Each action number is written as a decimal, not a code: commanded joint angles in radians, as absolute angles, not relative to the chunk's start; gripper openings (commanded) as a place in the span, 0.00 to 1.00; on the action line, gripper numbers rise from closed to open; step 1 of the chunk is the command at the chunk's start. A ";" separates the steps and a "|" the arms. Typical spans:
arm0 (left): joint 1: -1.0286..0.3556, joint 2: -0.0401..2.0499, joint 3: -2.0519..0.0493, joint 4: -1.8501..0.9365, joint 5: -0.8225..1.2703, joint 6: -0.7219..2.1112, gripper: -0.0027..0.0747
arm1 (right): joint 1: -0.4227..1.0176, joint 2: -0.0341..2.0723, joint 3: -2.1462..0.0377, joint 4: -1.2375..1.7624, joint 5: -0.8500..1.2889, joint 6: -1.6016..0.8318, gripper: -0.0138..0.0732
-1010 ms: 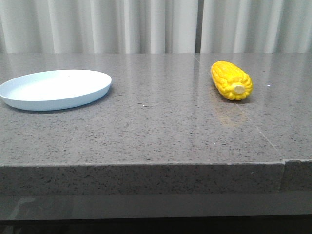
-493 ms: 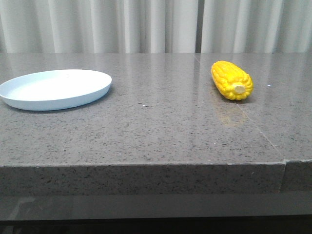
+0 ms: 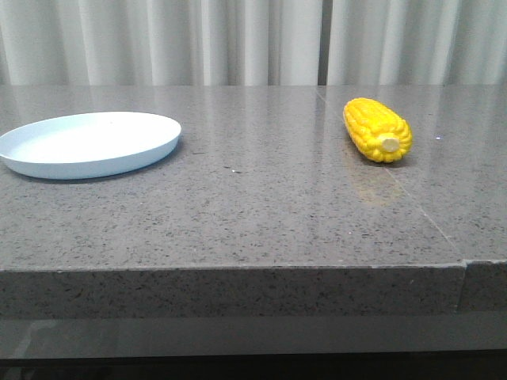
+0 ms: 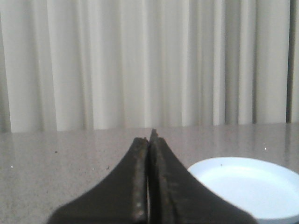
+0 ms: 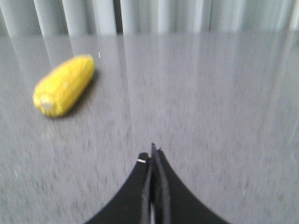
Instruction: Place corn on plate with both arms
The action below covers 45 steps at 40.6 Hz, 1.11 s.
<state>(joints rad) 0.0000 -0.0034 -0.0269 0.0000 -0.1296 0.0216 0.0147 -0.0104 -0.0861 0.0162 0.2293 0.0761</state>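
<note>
The yellow corn (image 3: 377,131) lies on the grey stone table at the right, its pale stub end toward me. The pale blue plate (image 3: 89,143) sits empty at the left. Neither arm shows in the front view. In the left wrist view my left gripper (image 4: 149,140) is shut and empty, with the plate (image 4: 247,186) beside it. In the right wrist view my right gripper (image 5: 152,154) is shut and empty above the table, with the corn (image 5: 64,85) well apart from it.
The grey stone table (image 3: 253,206) has a front edge close to the camera and a seam running at the right. Pale curtains (image 3: 238,39) hang behind the table.
The front view has shifted very slightly; the corn and plate lie where they were.
</note>
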 commanded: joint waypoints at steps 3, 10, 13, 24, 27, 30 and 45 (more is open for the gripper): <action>0.001 -0.010 -0.203 -0.013 -0.084 0.020 0.01 | 0.009 -0.011 -0.275 0.020 0.253 0.075 0.02; 0.001 0.096 -0.420 0.000 0.157 0.020 0.01 | 0.009 0.118 -0.473 0.023 0.387 0.076 0.02; 0.001 0.179 -0.485 0.000 0.211 0.020 0.01 | 0.009 0.205 -0.543 0.023 0.411 0.076 0.02; 0.001 0.368 -0.541 0.000 0.230 0.022 0.01 | 0.009 0.423 -0.637 0.023 0.391 0.076 0.02; 0.001 0.369 -0.541 0.000 0.230 0.022 0.01 | 0.009 0.424 -0.637 0.023 0.390 0.076 0.02; 0.001 0.369 -0.541 0.000 0.230 0.022 0.05 | 0.009 0.424 -0.637 0.023 0.390 0.076 0.05; 0.001 0.369 -0.541 0.000 0.232 0.022 0.84 | 0.009 0.424 -0.637 0.023 0.395 0.076 0.76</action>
